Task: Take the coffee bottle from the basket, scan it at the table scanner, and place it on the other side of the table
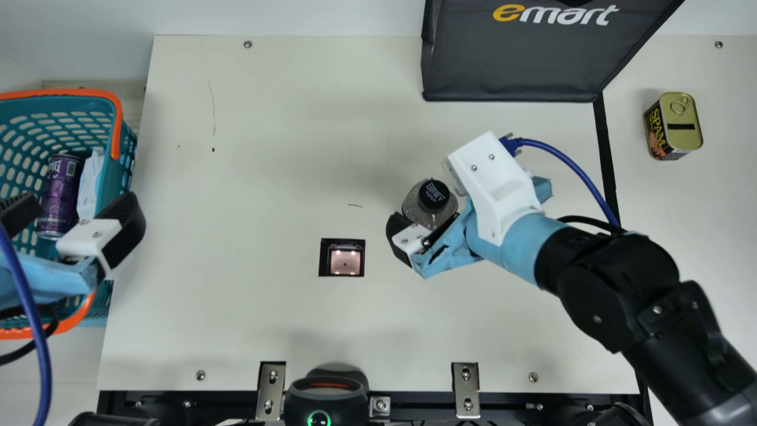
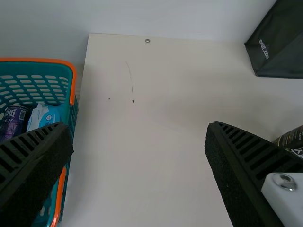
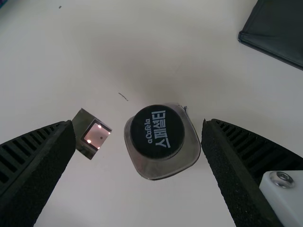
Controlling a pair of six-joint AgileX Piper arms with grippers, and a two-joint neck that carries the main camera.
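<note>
Main view: the coffee bottle [image 1: 430, 202] is upright, long axis vertical, right of the scanner [image 1: 342, 258] and slightly beyond it. The right gripper [image 3: 138, 125] is nearer, fingers wide apart, apparently straddling it — a grip I can't confirm. The left gripper [image 2: 139, 125] — spread too — sits by the basket [image 1: 116, 124].

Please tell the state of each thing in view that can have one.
Coffee bottle: upright, capped
Table scanner: lit
Right fingers: open, one on each side of the bottle
Left fingers: open
Basket: holding a purple can and a pale packet
Gold-lidded tin: closed, upright
Black device at the near table edge: green ring lit
Dark bag: open or closed, cannot tell
</note>
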